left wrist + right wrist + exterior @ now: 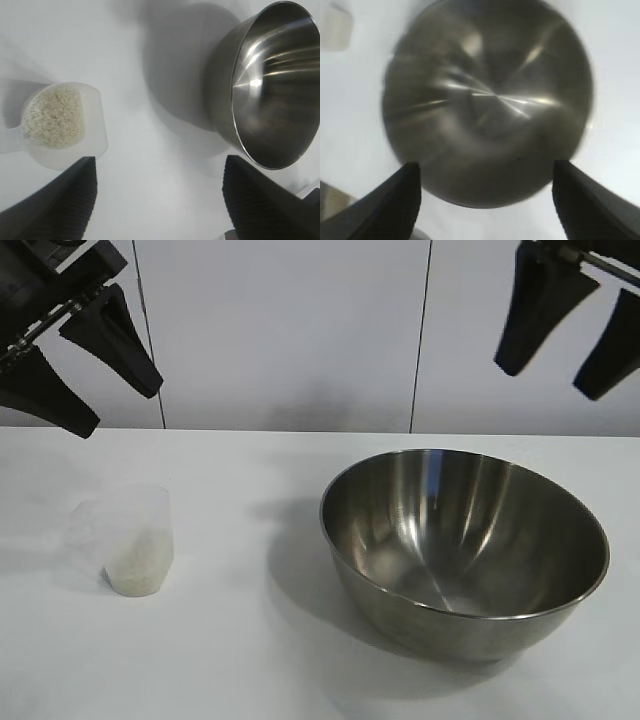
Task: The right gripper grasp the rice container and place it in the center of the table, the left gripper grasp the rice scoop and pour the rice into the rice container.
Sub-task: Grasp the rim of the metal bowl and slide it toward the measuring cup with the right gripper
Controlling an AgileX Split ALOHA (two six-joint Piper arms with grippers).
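The rice container (465,545), a large shiny steel bowl, stands empty on the white table (250,640) at centre right. It also shows in the left wrist view (272,85) and the right wrist view (490,100). The rice scoop (135,538), a frosted plastic cup, stands upright at the left, with rice (137,565) heaped in its lower part; the left wrist view shows the rice (52,117) from above. My left gripper (82,358) hangs open, high above the scoop. My right gripper (568,328) hangs open, high above the bowl's far side. Both are empty.
White wall panels stand behind the table's far edge (250,429). Bare tabletop lies between the scoop and the bowl and along the front.
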